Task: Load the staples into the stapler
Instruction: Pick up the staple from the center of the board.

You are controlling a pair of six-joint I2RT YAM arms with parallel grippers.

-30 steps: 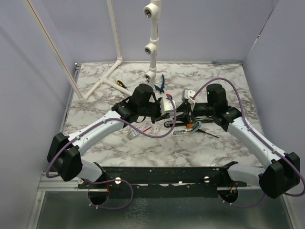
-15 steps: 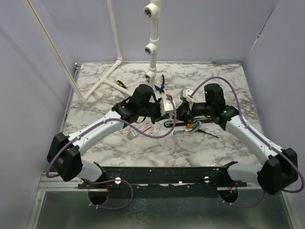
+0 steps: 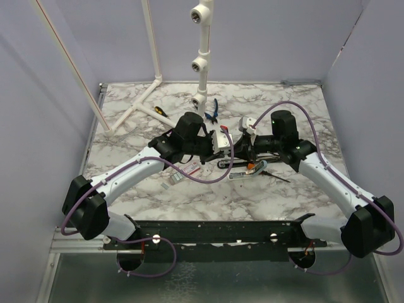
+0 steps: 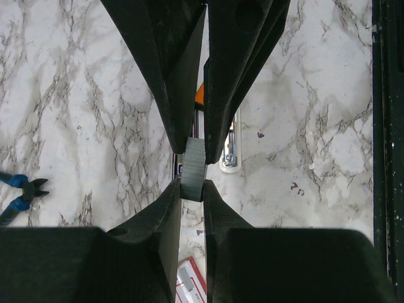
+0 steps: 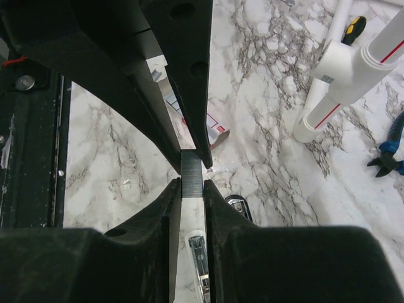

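A grey strip of staples [image 4: 192,165] hangs in the air between my two grippers, which meet tip to tip above the table's middle. My left gripper [image 4: 191,187] is shut on its near end, and my right gripper [image 5: 190,187] is closing on the same strip [image 5: 191,172] from the opposite side. The black stapler [image 3: 228,163] lies on the marble just below them; its chrome-tipped end [image 5: 237,206] shows in the right wrist view. The white box marked red [image 3: 192,168] lies to the left; its corner [image 4: 192,288] shows under the left gripper.
A pale bar with a metal channel [image 5: 199,254] and an orange-handled screwdriver [image 3: 255,167] lie beside the stapler. Blue pliers [image 3: 213,110], a yellow-black screwdriver [image 3: 160,110] and white PVC pipes [image 3: 201,57] stand at the back. Small packets [image 3: 172,180] lie left of centre.
My right arm has barely moved, but its jaws have narrowed onto the strip. The left arm has held still.
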